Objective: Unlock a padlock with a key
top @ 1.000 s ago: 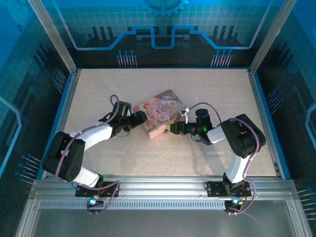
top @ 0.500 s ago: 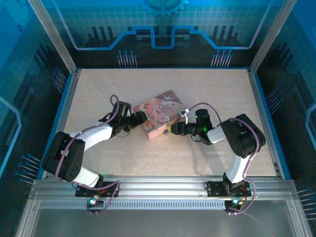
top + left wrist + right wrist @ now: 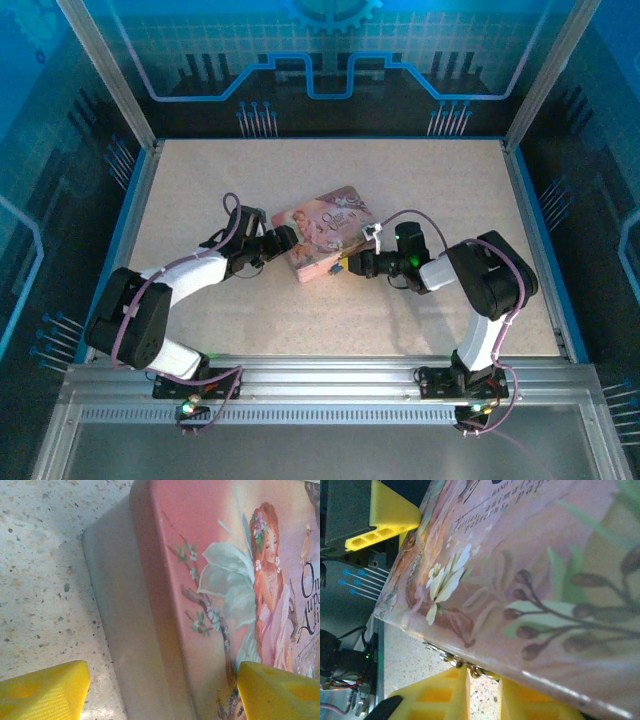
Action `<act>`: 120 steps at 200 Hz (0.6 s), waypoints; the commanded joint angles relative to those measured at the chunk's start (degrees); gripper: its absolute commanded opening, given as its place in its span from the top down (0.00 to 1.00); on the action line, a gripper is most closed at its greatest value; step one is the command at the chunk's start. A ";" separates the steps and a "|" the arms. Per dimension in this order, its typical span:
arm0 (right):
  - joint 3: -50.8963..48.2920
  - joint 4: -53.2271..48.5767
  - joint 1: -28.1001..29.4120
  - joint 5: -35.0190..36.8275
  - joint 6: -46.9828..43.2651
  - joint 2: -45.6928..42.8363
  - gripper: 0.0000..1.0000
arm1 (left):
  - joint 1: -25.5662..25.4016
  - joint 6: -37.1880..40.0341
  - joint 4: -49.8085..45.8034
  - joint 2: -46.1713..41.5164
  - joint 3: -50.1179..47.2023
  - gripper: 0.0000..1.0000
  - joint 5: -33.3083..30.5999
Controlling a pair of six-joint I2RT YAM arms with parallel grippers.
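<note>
Evidently steadying the pink picture-printed rectangular tin box point(image 3: 325, 225) on the speckled beige table point(image 3: 200, 180) with the left gripper point(image 3: 162, 685): jaws wide, straddling the tin's corner, clamping nothing. Probably braced this way to stop the tin sliding during work at its front seam. Poised there with the right gripper point(image 3: 484, 680), yellow fingers point(image 3: 440, 695) nearly together just at a small brassy fitting point(image 3: 451, 659); cannot tell whether pinching it. Judging the tiny dark bluish padlock point(image 3: 341, 267) to sit at that same near edge, just beside the right fingertips. Cannot place the thin grey metal key: too small to tell. Counting: one tin, one padlock, two grippers.
</note>
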 commanded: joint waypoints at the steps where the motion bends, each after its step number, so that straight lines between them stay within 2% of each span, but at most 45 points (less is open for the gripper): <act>1: 0.62 -1.29 0.67 -2.03 -0.45 -0.84 0.86 | -0.70 -0.55 -4.18 -0.23 -1.88 0.21 -0.63; 62: 0.04 -2.36 0.55 0.24 -0.51 -1.76 0.98 | -0.66 -0.44 -4.72 -0.86 -2.10 0.21 -1.30; 120: -1.34 -3.57 -0.49 0.96 -1.10 -3.24 1.00 | -0.70 -0.22 -5.21 -1.32 -2.28 0.21 -1.85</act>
